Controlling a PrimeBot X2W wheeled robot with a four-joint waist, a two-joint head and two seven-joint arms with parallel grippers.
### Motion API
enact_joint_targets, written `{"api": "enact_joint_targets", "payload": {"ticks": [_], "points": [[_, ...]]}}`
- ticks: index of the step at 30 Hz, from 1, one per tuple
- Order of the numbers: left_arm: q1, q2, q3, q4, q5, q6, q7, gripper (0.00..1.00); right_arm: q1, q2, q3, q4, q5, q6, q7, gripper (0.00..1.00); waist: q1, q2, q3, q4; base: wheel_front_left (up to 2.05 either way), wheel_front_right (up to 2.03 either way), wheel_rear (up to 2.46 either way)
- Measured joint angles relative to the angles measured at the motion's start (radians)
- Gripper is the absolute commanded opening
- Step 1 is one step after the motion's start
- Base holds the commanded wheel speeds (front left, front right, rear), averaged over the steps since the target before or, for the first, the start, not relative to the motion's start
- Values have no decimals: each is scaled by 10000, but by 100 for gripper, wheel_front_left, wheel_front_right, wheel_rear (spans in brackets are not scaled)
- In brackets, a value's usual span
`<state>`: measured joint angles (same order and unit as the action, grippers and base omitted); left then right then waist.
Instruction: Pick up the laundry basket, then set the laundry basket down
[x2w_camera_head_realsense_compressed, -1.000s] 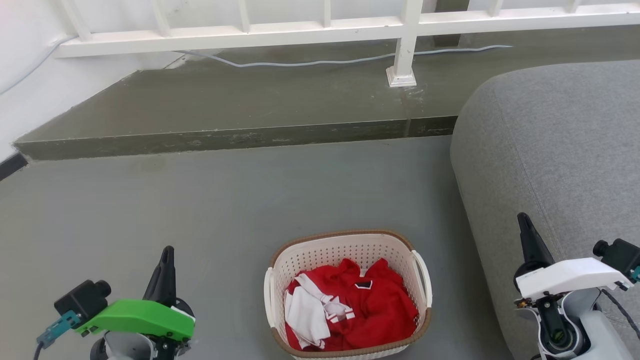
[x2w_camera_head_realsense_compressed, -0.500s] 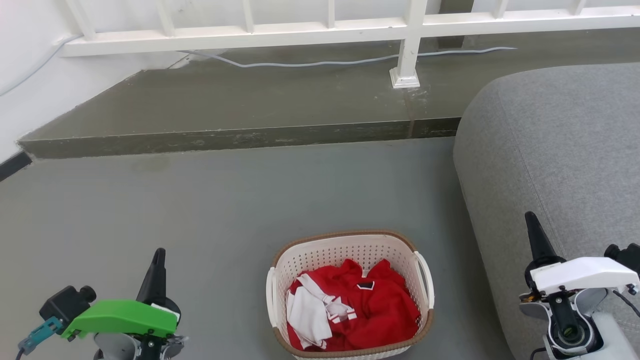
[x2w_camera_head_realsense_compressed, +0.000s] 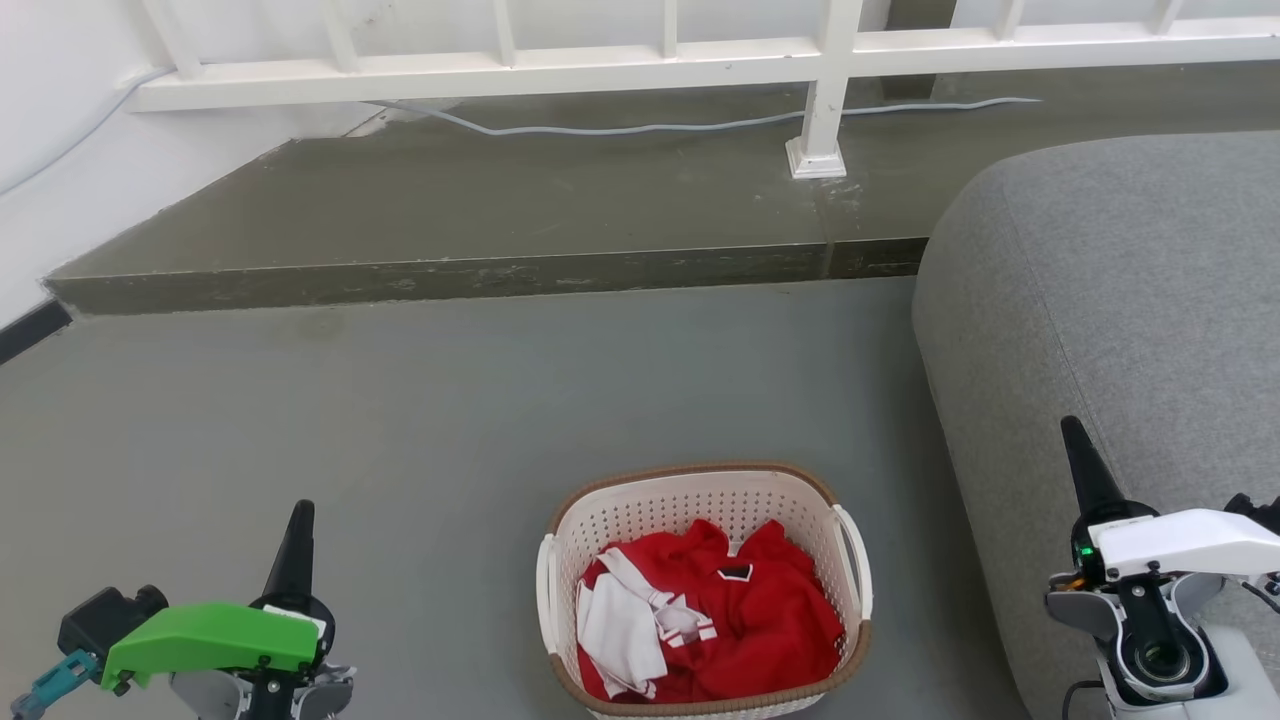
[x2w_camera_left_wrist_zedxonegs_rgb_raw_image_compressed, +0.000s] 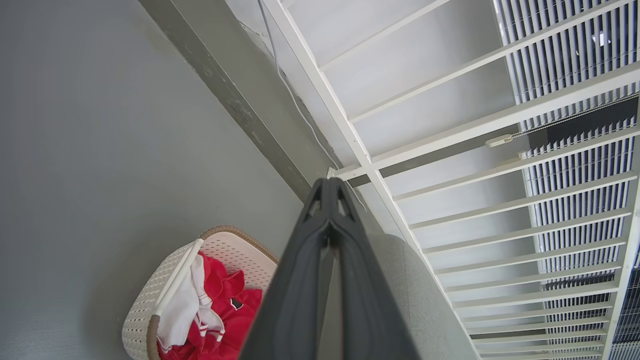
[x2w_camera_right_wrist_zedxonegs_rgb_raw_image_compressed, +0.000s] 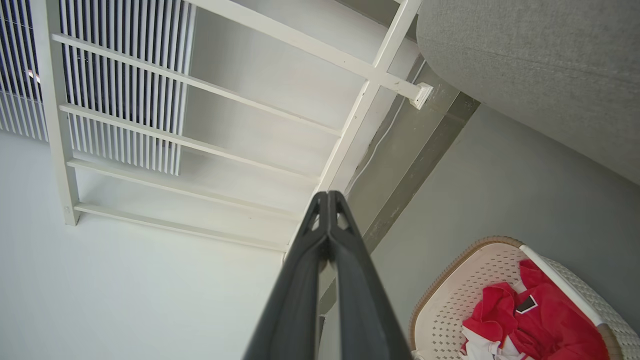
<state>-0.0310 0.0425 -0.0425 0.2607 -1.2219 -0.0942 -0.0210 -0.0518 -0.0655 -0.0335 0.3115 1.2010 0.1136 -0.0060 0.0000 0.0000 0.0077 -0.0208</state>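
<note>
Two claws flank the basket (x2w_camera_head_realsense_compressed: 650, 515), and neither touches it. The basket stands upright on the floor (x2w_camera_head_realsense_compressed: 450, 420) at the lower middle of the head frame, near the sofa (x2w_camera_head_realsense_compressed: 1100, 280) that takes up the right side. Red and white clothes (x2w_camera_head_realsense_compressed: 740, 620) are heaped inside, and both white handles (x2w_camera_head_realsense_compressed: 860, 560) are free.

The left claw (x2w_camera_head_realsense_compressed: 298, 525) sits in the lower left corner of that frame, well apart from the basket. The right claw (x2w_camera_head_realsense_compressed: 1078, 450) sits in the lower right corner, in front of the sofa. In each wrist frame the two dark fingers are pressed together up to the tip and pinch nothing. The basket shows at the lower left of the left wrist frame and at the lower right of the right wrist frame.

How far along the task is cannot be settled from this. A basket resting on the floor with both claws clear of it fits a moment ahead of the lift, and equally one after the set-down. If it is the former, both the lift and the set-down remain. If it is the latter, the basket already lies as the task wants. What is plain is that nothing carries it now.
</note>
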Motion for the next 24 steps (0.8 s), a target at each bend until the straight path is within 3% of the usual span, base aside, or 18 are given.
{"api": "enact_joint_targets", "payload": {"ticks": [24], "points": [[-157,8,665,109,-2625,-176,750,0,-26,169,-688,-157,2652,6,788,0,0,0,-34,140,0,0,0]]}}
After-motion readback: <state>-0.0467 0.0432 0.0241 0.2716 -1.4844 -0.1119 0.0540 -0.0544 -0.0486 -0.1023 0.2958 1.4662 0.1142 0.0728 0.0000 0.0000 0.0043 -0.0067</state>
